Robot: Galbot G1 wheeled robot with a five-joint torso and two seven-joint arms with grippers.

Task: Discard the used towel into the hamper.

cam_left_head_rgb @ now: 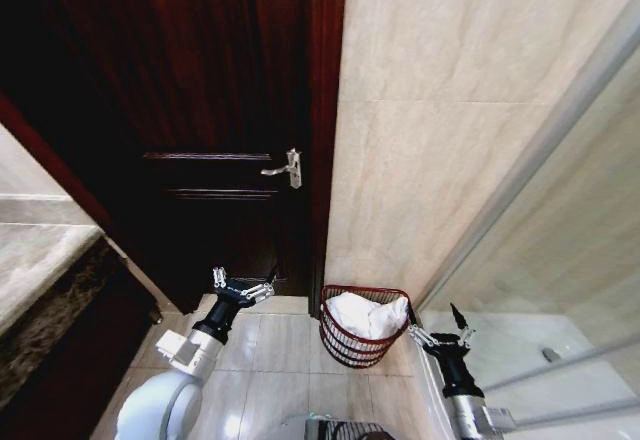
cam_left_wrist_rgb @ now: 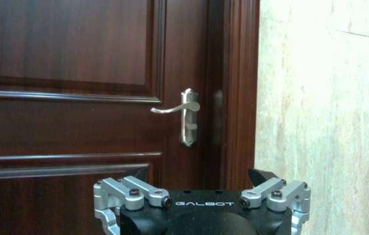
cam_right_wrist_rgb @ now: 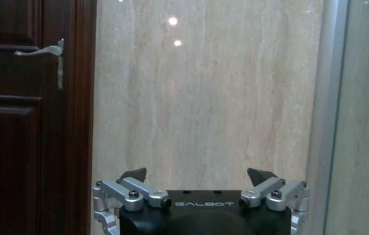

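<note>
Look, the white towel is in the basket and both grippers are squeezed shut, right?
Not quite. The white towel does lie in the basket, but the left gripper and right gripper are both open and empty, as the head view shows.

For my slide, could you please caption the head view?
White towel in the reddish-brown wire hamper; left gripper and right gripper open.
</note>
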